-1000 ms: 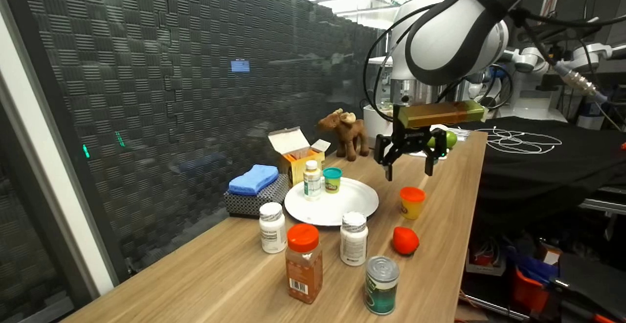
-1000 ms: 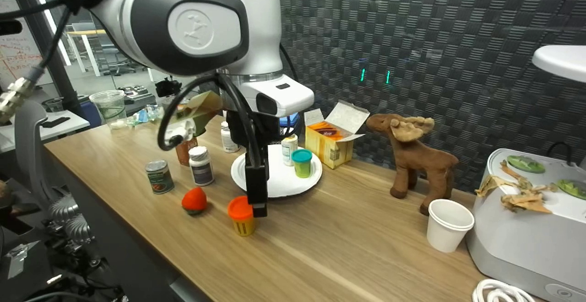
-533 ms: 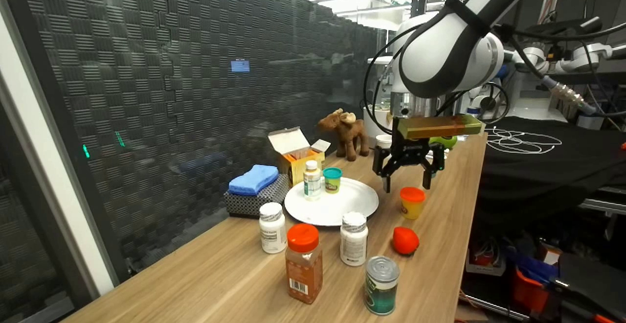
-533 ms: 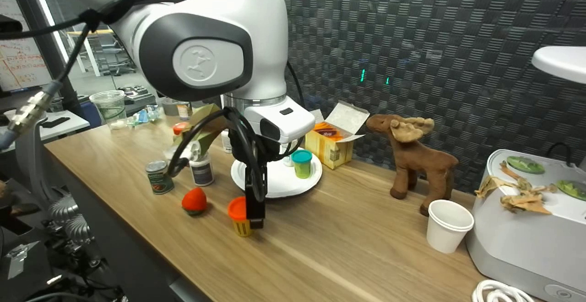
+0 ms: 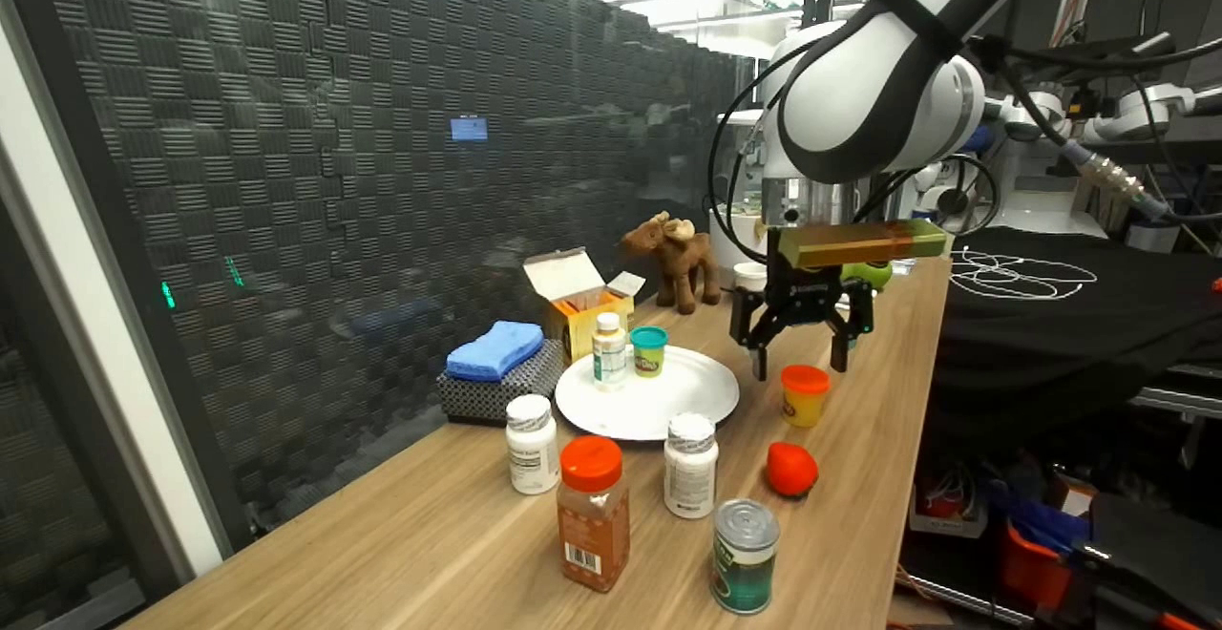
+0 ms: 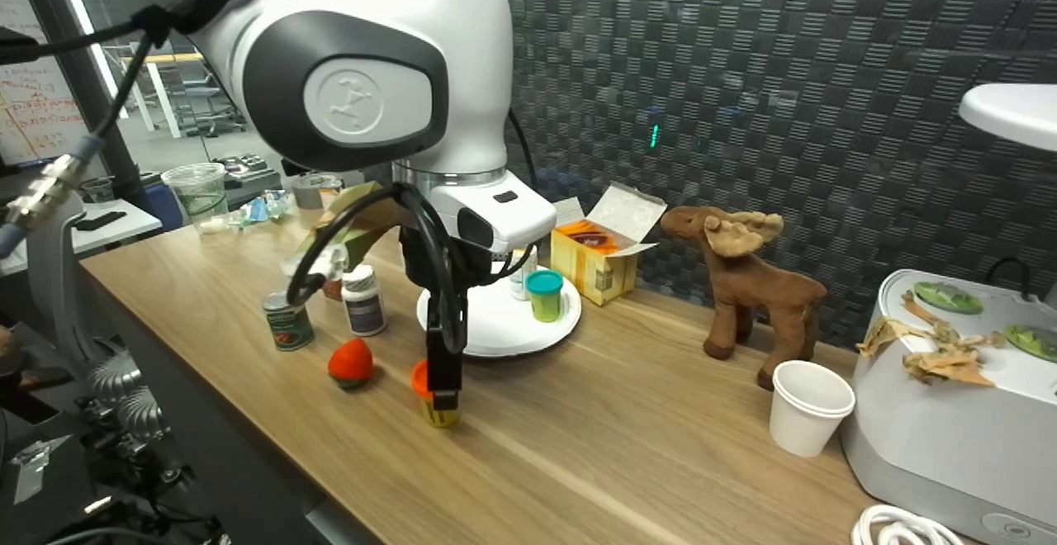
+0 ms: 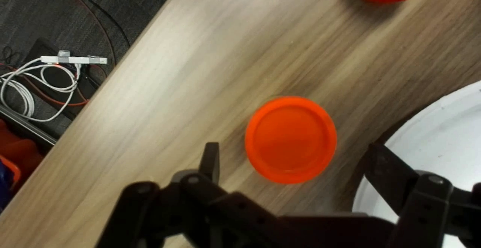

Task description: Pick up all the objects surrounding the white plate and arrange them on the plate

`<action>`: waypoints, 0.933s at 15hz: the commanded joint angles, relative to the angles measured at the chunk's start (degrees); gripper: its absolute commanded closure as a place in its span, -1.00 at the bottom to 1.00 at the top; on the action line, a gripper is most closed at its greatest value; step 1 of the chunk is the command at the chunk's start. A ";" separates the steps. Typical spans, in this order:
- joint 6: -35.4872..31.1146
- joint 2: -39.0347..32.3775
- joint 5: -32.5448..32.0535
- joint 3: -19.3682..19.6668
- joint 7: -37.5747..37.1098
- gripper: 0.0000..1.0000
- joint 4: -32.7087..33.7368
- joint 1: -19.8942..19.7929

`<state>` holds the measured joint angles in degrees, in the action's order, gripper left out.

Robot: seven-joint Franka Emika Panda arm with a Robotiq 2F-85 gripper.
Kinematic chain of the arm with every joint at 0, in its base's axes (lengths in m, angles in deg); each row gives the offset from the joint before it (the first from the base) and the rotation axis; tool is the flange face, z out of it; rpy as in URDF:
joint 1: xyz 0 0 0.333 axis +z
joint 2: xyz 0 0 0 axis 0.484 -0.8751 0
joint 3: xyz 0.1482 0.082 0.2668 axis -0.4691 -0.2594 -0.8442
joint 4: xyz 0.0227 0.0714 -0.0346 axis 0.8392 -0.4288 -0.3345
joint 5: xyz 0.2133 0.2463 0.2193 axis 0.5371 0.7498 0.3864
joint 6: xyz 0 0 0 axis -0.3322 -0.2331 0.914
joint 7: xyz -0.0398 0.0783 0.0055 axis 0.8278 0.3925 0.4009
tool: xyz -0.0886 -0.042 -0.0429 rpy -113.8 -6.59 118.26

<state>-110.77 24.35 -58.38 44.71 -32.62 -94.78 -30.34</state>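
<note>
The white plate (image 5: 687, 396) holds a white bottle (image 5: 609, 367) and a teal-capped tub (image 5: 648, 360). An orange-lidded yellow tub (image 5: 804, 406) stands upright beside the plate. My gripper (image 5: 800, 363) is open and empty just above it. In the wrist view the orange lid (image 7: 278, 127) lies between and ahead of the fingers (image 7: 211, 161), apart from both; one finger overlaps the plate's edge. Around the plate also stand two white pill bottles (image 5: 532, 453) (image 5: 690, 477), a reddish-brown spice jar (image 5: 594, 539), a green tin (image 5: 745, 568) and a red strawberry-like piece (image 5: 791, 470).
A blue block (image 5: 495, 351) lies on a patterned box (image 5: 501, 396) by the wall. A yellow carton (image 6: 599, 260) and a toy moose (image 6: 743, 281) stand behind the plate. White cups (image 6: 809, 409) stand farther along. The table's front edge (image 7: 124, 58) is near the tub.
My open gripper has come down toward the orange-lidded tub, then shifted slightly sideways, now overlapping the tub more in an exterior view. The objects have not moved.
</note>
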 commanded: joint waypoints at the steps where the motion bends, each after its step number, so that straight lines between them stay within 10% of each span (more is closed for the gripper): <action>1: 2.14 0.98 1.84 -0.93 0.95 -1.00 -0.21 0.00; 4: 2.93 0.18 2.80 -1.36 1.58 -1.00 -0.06 -0.13; 11: 0.94 -0.22 0.67 -0.83 -1.08 0.30 -0.38 0.28; 14: 0.88 -0.02 -0.15 -0.62 -2.07 0.45 -0.38 0.41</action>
<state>-108.92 23.41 -57.38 43.73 -32.98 -94.82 -30.33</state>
